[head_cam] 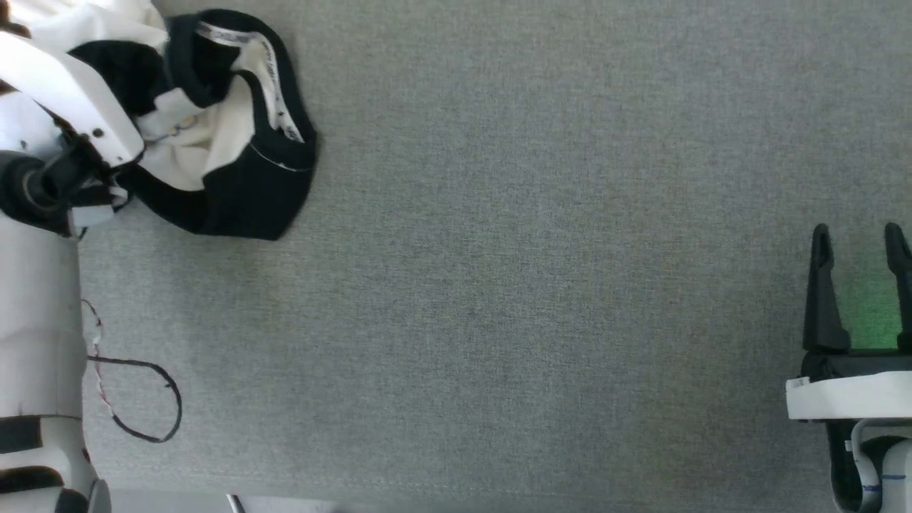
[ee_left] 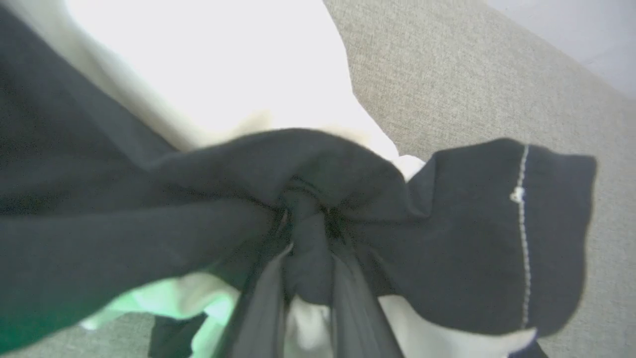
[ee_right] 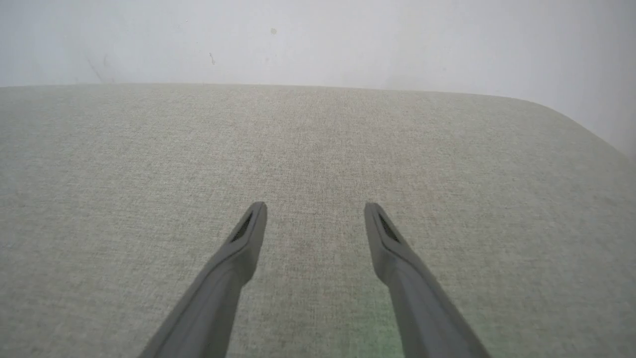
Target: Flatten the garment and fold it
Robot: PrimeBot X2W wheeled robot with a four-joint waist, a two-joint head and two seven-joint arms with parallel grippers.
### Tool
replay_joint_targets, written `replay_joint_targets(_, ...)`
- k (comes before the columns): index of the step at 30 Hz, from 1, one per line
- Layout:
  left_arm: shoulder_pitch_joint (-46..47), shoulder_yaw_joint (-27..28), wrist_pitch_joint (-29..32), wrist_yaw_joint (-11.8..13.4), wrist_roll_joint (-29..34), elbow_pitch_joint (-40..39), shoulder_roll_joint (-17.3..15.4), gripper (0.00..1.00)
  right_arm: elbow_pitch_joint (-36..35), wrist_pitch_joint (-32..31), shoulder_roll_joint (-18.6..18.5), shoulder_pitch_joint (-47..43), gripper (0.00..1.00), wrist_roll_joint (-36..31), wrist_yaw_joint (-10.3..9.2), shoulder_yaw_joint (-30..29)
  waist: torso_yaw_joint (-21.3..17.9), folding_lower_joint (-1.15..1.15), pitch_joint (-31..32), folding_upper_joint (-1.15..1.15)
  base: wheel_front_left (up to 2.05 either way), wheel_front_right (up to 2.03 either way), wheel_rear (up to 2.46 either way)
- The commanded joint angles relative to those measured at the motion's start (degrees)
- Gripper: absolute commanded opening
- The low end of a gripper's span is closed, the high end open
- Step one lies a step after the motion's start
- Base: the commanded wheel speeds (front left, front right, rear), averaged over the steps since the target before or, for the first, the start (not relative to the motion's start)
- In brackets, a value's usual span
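The garment (head_cam: 228, 149) lies crumpled at the top left of the head view, white cloth bunched inside black edges, with a printed neck band showing. My left arm reaches into it from the left. In the left wrist view the left gripper (ee_left: 310, 223) is shut on a bunched fold of the black fabric of the garment (ee_left: 472, 238), which drapes to both sides of the fingers (ee_left: 263, 303). My right gripper (head_cam: 860, 246) stands open at the lower right over bare cloth surface, far from the garment; the right wrist view shows the right gripper (ee_right: 314, 211) with nothing between its fingers.
A grey fabric-covered table (head_cam: 541, 249) spreads across the head view. A thin dark cable loop (head_cam: 146, 399) hangs beside my left forearm. The table's far edge (ee_right: 318, 87) meets a pale wall, with a rounded corner at the right.
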State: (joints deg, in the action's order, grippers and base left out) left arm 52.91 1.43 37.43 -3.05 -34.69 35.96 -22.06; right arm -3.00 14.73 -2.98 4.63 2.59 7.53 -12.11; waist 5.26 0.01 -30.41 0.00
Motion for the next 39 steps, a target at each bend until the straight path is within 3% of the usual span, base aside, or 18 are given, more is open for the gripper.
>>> replay_joint_targets(1, -0.41, -0.77, -0.14, -0.93, -0.3, 0.85, 1.22, 0.0, 0.3, 0.27, 0.11, 0.88, 1.0, 0.23, -0.04, 0.38, 0.65, -0.01, 1.69, 0.0, 0.0, 0.0, 0.0)
replay_joint_targets(15, 3.62, -4.8, -8.87, -3.85, 1.86, -5.33, -1.21, 0.0, 4.93, 0.27, 0.11, -1.89, 1.0, 4.61, -0.04, 2.2, 0.85, -0.01, 15.87, 0.0, 0.0, 0.0, 0.0)
replay_joint_targets(20, 5.3, -7.2, -10.33, -4.15, 1.99, -9.29, -0.53, 0.0, 6.05, 0.27, 0.11, -3.63, 1.0, 6.41, -0.04, 2.55, 0.37, -0.01, 21.38, 0.0, 0.0, 0.0, 0.0)
replay_joint_targets(26, 7.04, -11.62, -8.95, -4.31, 1.34, -14.19, 2.02, 0.0, 6.92, 0.27, 0.11, -6.5, 1.0, 7.76, -0.04, 2.12, -0.35, -0.01, 26.87, 0.0, 0.0, 0.0, 0.0)
replay_joint_targets(39, 11.51, -19.58, -6.1, -4.4, -2.67, -22.3, 11.37, 0.0, 7.98, 0.27, 0.11, -10.06, 1.0, 9.24, -0.04, 3.11, -3.87, -0.01, 33.5, 0.0, 0.0, 0.0, 0.0)
